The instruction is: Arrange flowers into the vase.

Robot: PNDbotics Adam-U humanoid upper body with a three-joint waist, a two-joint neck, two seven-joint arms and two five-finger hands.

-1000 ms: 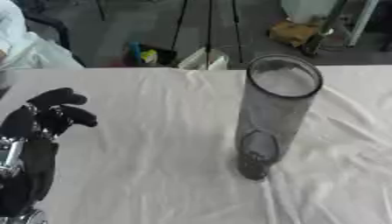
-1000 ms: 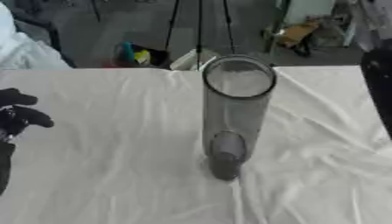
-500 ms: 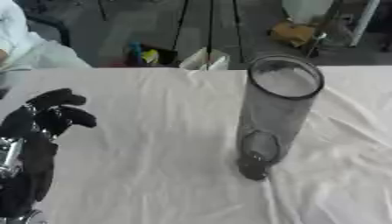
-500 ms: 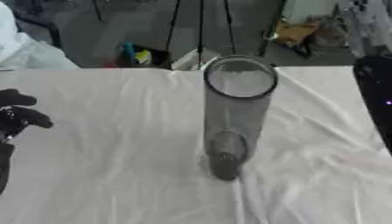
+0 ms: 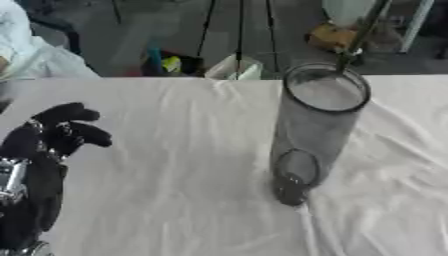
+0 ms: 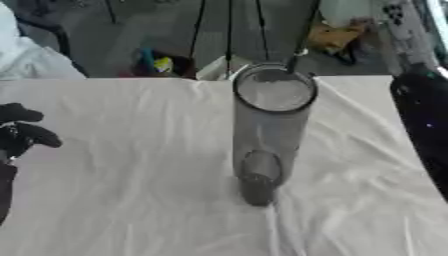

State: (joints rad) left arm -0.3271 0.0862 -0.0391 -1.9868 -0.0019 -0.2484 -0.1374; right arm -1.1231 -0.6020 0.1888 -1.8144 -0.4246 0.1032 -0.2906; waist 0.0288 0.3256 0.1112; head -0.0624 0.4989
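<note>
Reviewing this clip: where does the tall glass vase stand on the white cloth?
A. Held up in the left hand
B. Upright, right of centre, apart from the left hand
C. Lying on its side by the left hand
B: the vase stands upright on the cloth, well clear of the left hand, which holds nothing.

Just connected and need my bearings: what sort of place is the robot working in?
Probably a lab or workshop, not a home. A tall clear vase stands on a table under a wrinkled white cloth, and behind it are tripod legs and scattered gear on a bare floor. The left hand idles at the left.
</note>
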